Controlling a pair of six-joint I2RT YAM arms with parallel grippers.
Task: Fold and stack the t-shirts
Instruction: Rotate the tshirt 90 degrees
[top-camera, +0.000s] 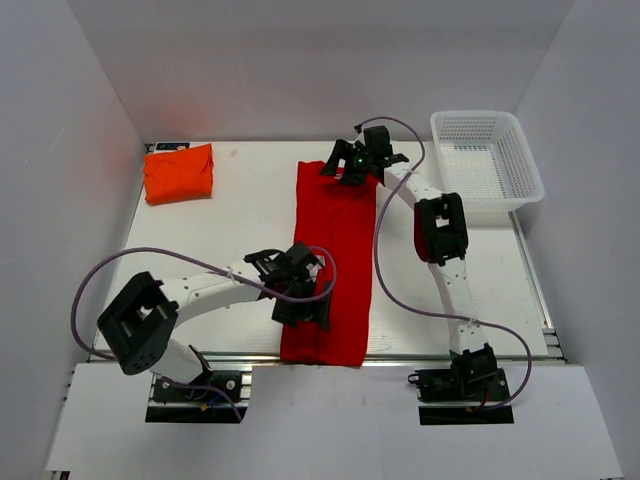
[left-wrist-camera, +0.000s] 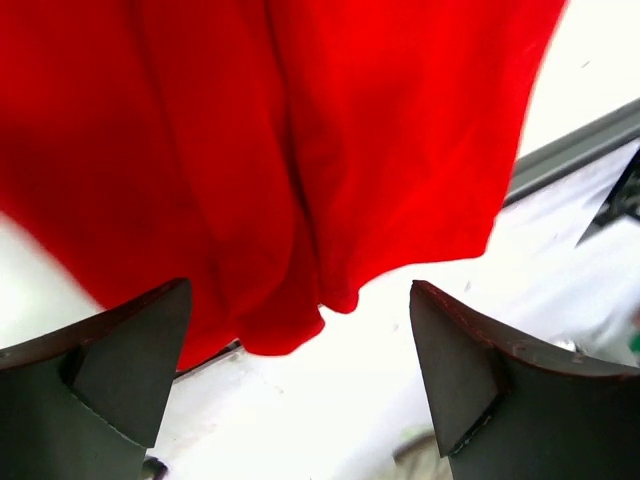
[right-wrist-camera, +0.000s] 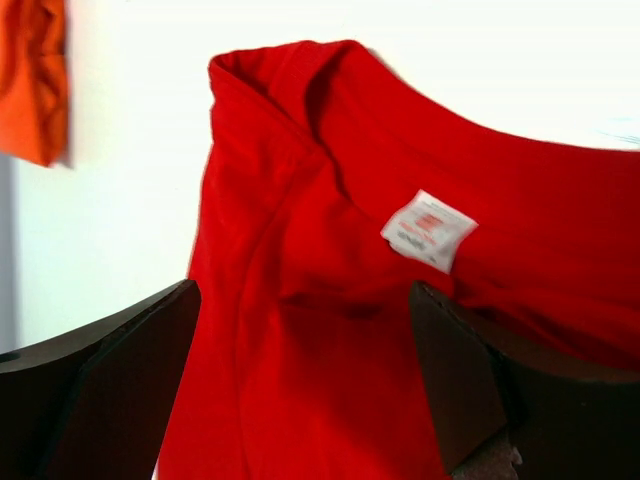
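– Red cotton short-sleeved t-shirt (top-camera: 335, 240), folded to a long narrow strip. Where does it lie?
– Mid-table (top-camera: 230, 230), long axis running near to far. The near hem reaches the front edge; the collar points to the back wall.
– Nearest arm?
– Left gripper (top-camera: 303, 305), over the near end, on the strip's left margin. Fingers (left-wrist-camera: 130, 350) spread wide, nothing between them. Its wrist view puts the hem just ahead of the tips.
– Farther out?
– Right gripper (top-camera: 352, 165), over the collar end. Its fingers are likewise spread, holding nothing. The collar and its white label (right-wrist-camera: 428, 230) lie ahead of them, in line with the gap. Contact with the cloth: cannot tell for either arm.
– So each arm has one end.
– Judgement: yes. The next fold probably runs along the long axis, one end carried over the other, so each grasp must take a short edge.
– Beyond that?
– Orange t-shirt (top-camera: 179, 173), a folded bundle in the far left corner, well apart. White plastic mesh basket (top-camera: 520, 150), far right.
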